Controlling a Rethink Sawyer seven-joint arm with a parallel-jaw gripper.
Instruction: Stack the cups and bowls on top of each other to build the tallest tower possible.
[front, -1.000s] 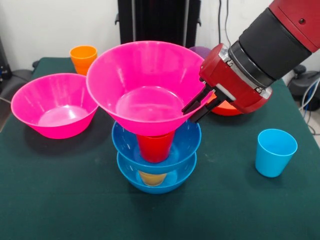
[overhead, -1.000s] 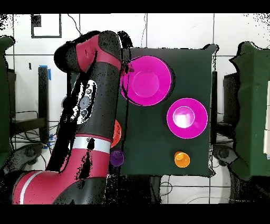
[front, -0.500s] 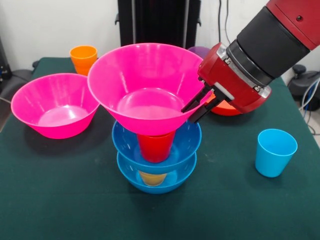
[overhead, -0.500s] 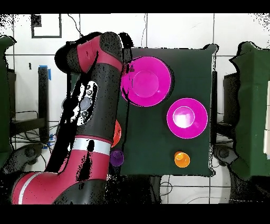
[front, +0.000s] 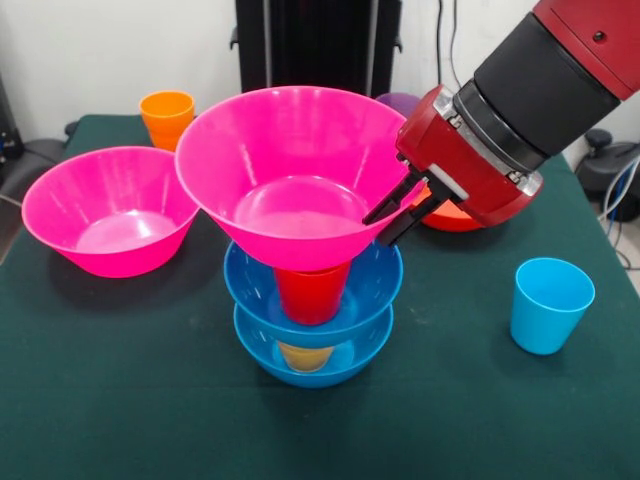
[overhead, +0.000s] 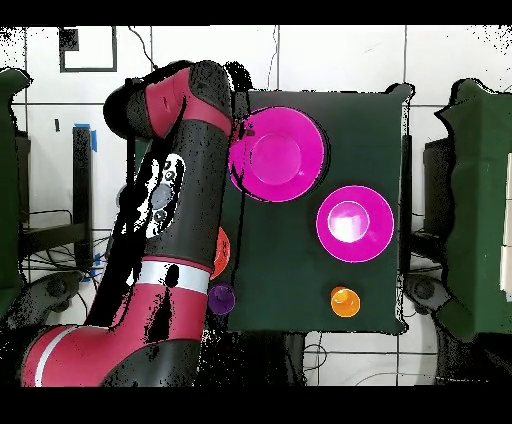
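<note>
Pink bowl (front: 298, 175) tops the tower (front: 310, 300) in the front view, and the hand (front: 398, 213) grips it by the rim on the side toward the light blue cup (front: 551, 304), one dark finger (front: 392, 201) inside the wall and the other outside it, pinched shut on the plastic. Beneath it a red cup (front: 311, 293) stands in the upper blue bowl (front: 372, 290), which rides on a yellowish cup (front: 304, 356) inside the lower blue bowl (front: 345, 362). The pink bowl appears to sit on the red cup's mouth, though its rim looks a touch higher on the gripped side, so I cannot say it is fully settled. A second pink bowl (front: 108, 209) rests on the green tabletop (front: 120, 400) well apart from the stack, an orange cup (front: 166, 116) stands behind it, and an orange-red bowl (front: 452, 218) and a purple cup (front: 404, 102) peek out behind the arm. From overhead the stacked pink bowl (overhead: 277, 155) hides everything under it, the arm covers most of the hand, and the spare pink bowl (overhead: 354, 223), orange cup (overhead: 345, 301) and purple cup (overhead: 221, 298) lie scattered toward the robot's side (the light blue cup is not visible here). The step in hand seems to be releasing the bowl: I would level it first, centre its base over the red cup, then part the fingers slowly and draw away along the rim's line without nudging it, since a wide bowl on a narrow cup would tip easily.
</note>
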